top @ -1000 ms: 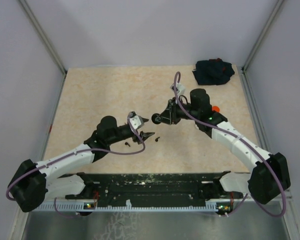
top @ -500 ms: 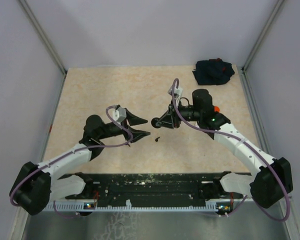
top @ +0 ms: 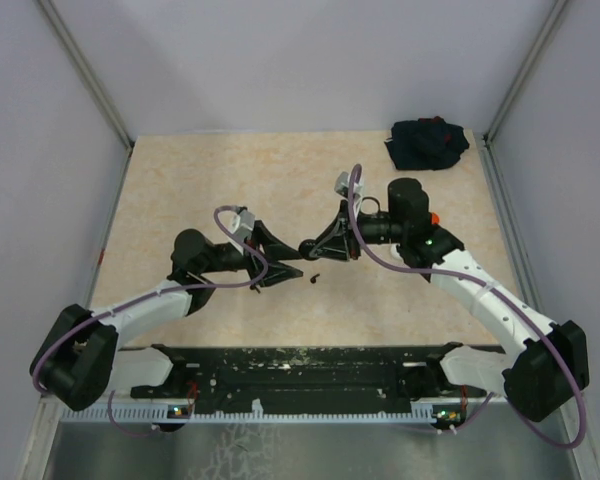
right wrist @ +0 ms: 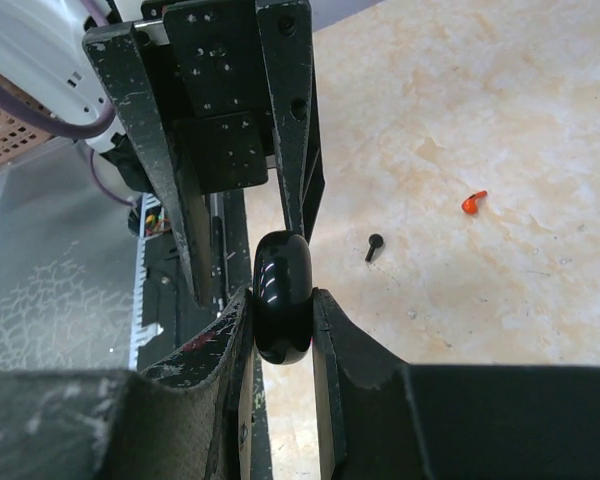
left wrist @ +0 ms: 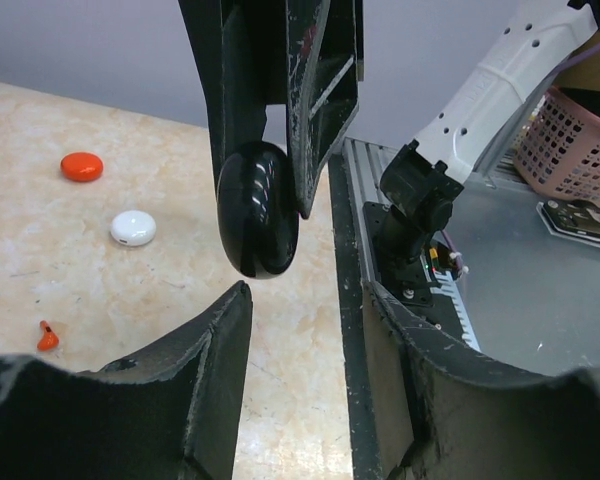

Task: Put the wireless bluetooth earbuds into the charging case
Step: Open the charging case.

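Pinching the black case (left wrist: 258, 210), the right gripper (right wrist: 280, 305) offers it to the spread left gripper (left wrist: 305, 300). A black earbud (right wrist: 373, 245) and a red earbud (right wrist: 473, 201) lie loose on the table (right wrist: 480, 100). Next, probably, the left jaws must grasp the case.

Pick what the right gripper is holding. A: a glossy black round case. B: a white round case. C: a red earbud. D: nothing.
A: the right gripper is clamped on both sides of a glossy black round case, while the white round case lies on the table.
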